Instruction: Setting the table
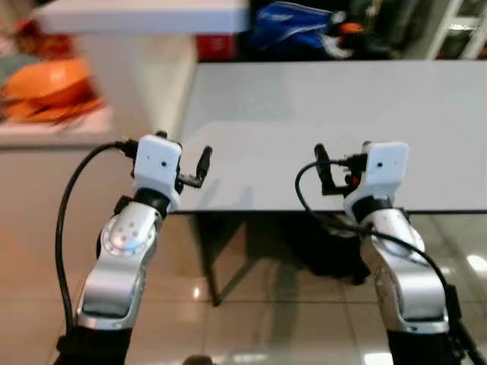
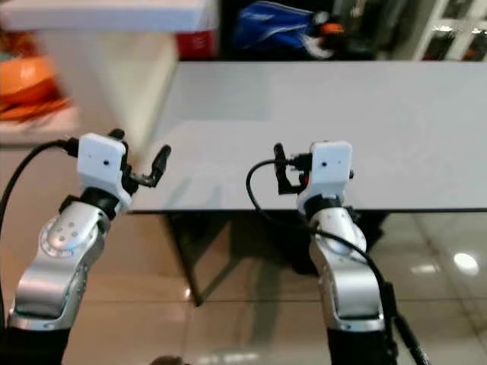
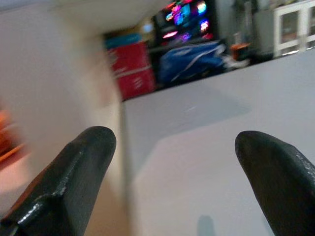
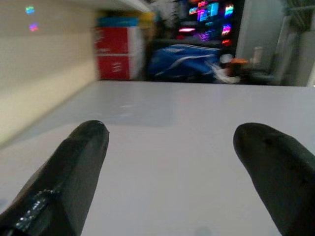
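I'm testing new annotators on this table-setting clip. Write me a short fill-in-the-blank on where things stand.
1. Both pincers, left pincer and right pincer, have their fingers ____.
2. Neither pincer holds ____.
3. The grey table lies ____ of the robot.
4. The orange dishes sit on a counter to the robot's ____.

Missing words: open; anything; in front; left

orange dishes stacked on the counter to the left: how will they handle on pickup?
The orange dishes look like rigid, glossy bowls or plates, so probably stiff but slippery between the fingers. They sit nested, so lifting one may drag or tip the others. Blur hides their material; light plastic seems possible, not certain.
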You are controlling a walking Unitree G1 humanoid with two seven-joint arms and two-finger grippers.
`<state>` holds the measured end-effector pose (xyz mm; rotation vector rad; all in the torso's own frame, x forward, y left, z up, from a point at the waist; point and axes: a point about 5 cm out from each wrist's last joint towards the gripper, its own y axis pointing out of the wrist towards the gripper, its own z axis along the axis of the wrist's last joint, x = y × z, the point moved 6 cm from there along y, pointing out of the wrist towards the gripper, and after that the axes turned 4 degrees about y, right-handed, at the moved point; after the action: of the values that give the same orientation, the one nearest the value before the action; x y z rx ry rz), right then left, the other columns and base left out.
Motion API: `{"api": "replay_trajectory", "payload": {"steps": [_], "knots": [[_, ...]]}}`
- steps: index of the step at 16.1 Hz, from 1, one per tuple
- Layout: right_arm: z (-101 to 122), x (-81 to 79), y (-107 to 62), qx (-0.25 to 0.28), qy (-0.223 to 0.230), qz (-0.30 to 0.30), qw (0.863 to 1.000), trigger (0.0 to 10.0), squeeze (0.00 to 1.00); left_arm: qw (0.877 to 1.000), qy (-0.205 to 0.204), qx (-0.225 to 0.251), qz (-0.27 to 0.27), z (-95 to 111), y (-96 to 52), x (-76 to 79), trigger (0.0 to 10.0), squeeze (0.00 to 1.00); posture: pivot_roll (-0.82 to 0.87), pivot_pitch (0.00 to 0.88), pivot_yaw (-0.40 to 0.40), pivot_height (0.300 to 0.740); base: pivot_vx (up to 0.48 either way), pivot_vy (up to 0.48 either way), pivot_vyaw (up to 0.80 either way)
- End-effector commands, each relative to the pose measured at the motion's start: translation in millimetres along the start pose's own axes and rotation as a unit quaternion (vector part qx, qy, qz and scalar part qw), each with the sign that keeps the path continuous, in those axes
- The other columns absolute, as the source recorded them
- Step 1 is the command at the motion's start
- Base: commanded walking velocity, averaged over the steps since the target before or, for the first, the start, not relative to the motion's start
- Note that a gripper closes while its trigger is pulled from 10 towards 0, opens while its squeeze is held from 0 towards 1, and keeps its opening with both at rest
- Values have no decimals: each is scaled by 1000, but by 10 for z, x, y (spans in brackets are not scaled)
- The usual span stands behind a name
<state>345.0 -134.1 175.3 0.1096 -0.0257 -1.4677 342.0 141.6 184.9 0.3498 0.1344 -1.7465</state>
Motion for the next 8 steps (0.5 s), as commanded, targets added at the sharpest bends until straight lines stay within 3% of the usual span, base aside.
{"api": "replay_trajectory", "payload": {"steps": [1, 3, 4, 5, 8], "knots": [[87, -40, 4, 15, -9, 7, 1000, 10000, 0, 1000, 4, 2, 1, 20, 9, -16, 10000, 0, 80, 2, 16, 740, 0, 480, 0], [30, -19, -7, -2, -4, 6, 1000, 10000, 0, 1000, -1, 4, -3, 27, 16, 3, 10000, 0, 85, 2, 15, 740, 0, 480, 0], [18, 11, -22, 1, 15, 1, 1000, 10000, 612, 1000, -19, 4, -18, 36, 6, 39, 10000, 1000, 86, 2, 13, 740, 0, 480, 0], [13, 15, -28, 1, 25, 2, 1000, 10000, 1000, 999, -26, 5, -22, 45, -1, 51, 10000, 1000, 86, 2, 13, 740, 0, 480, 0], [37, -24, -35, 5, 27, 13, 1000, 10000, 1000, 1000, -17, 4, -15, 40, 5, 18, 10000, 1000, 87, 6, 14, 740, 0, 480, 0]]}}
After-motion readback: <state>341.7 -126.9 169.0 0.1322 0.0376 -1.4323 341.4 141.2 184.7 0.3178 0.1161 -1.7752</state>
